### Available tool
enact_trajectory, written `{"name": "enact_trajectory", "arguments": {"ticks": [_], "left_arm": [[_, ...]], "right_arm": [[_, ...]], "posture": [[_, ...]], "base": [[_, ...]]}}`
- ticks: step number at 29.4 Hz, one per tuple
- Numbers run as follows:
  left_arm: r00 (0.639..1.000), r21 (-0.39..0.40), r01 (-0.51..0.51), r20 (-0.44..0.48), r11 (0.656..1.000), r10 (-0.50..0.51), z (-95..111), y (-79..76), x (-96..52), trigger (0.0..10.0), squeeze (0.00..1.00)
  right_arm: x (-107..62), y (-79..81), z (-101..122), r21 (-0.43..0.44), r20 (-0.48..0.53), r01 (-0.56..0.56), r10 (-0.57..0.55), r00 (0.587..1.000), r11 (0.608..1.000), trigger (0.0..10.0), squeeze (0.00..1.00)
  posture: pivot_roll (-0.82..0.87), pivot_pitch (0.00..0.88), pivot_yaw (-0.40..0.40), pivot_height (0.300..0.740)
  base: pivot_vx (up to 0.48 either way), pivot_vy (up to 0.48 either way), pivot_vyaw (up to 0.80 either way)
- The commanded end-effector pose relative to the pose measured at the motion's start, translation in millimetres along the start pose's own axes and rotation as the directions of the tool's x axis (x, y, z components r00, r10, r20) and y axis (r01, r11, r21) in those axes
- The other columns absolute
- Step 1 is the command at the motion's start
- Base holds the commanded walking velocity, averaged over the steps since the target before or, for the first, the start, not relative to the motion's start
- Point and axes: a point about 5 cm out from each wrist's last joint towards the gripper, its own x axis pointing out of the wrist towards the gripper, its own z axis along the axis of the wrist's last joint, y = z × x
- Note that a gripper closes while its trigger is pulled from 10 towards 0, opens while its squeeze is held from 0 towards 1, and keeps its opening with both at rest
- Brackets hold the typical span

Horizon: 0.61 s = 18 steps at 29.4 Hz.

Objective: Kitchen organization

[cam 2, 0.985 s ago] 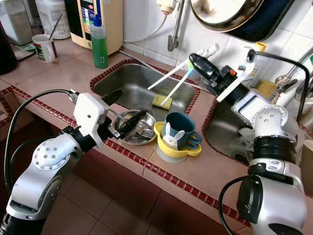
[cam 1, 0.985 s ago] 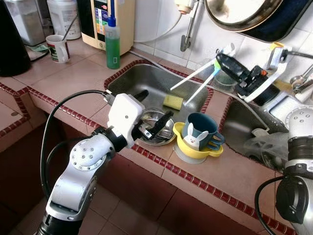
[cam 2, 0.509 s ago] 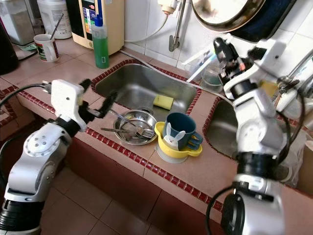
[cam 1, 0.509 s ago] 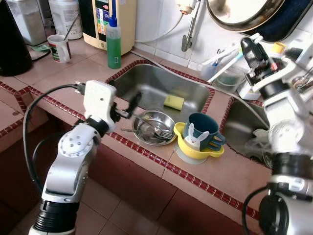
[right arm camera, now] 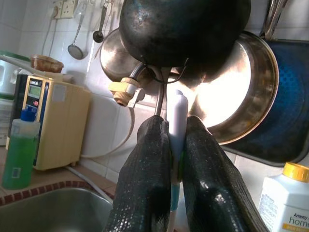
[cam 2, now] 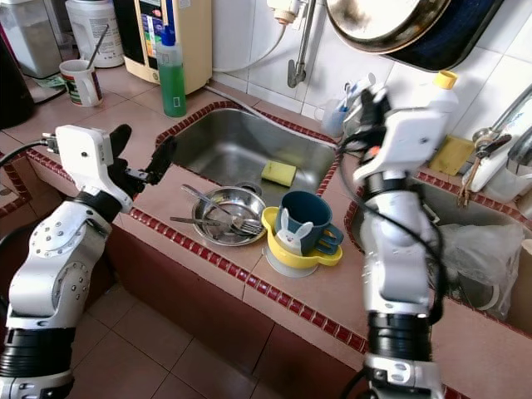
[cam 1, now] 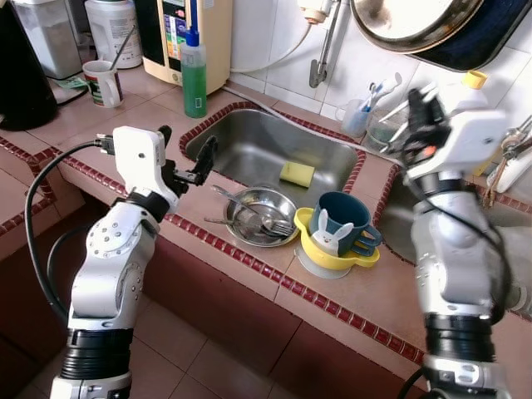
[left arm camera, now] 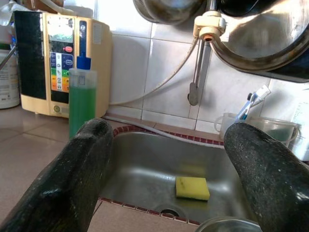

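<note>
Right end effector (right arm camera: 170, 159) clenched on toothbrush (right arm camera: 176, 121), raised before hanging pans (right arm camera: 227, 92); left end effector (left arm camera: 164, 159) released, sponge (left arm camera: 192, 187) and sink (left arm camera: 145, 169) beyond its fingers.

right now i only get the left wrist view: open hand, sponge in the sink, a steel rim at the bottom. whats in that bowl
Observer: The steel bowl holds loose cutlery, with a fork among it.
Operator: anything beside it
Observer: A yellow bowl with a blue cup inside sits just to its right, near the counter edge.
Operator: where's the right hand
Observer: The right hand is shut on a white toothbrush, up near the toothbrush cup by the back wall.
</note>
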Motion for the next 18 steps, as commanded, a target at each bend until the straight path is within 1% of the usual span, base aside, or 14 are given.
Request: {"name": "enact_trajectory", "arguments": {"ticks": [1,6,18], "left_arm": [[1.000,0.004,0.015,0.023,1.000,-0.015,5.5,-2.0,4.2,10.0,0.00],[1.000,-0.007,0.014,0.023,1.000,-0.013,4.8,-1.8,4.1,10.0,0.00],[1.000,-0.016,0.021,0.023,1.000,-0.020,1.8,-7.3,1.3,10.0,0.00]], "right_arm": [[0.1,-3.0,3.6,-0.016,0.018,0.021,-0.021,1.000,1.000,10.0,0.00],[1.3,-1.8,3.3,-0.030,0.018,0.026,-0.025,1.000,0.999,10.0,0.00],[4.8,3.6,4.1,-0.017,0.032,-0.007,0.008,0.999,1.000,10.0,0.00]], "posture": [[0.15,0.000,-0.104,0.740],[0.16,0.000,-0.111,0.740],[0.17,0.000,-0.118,0.740]], "base": [[0.000,0.277,0.00],[0.000,0.344,0.00],[0.000,0.442,0.00]]}}
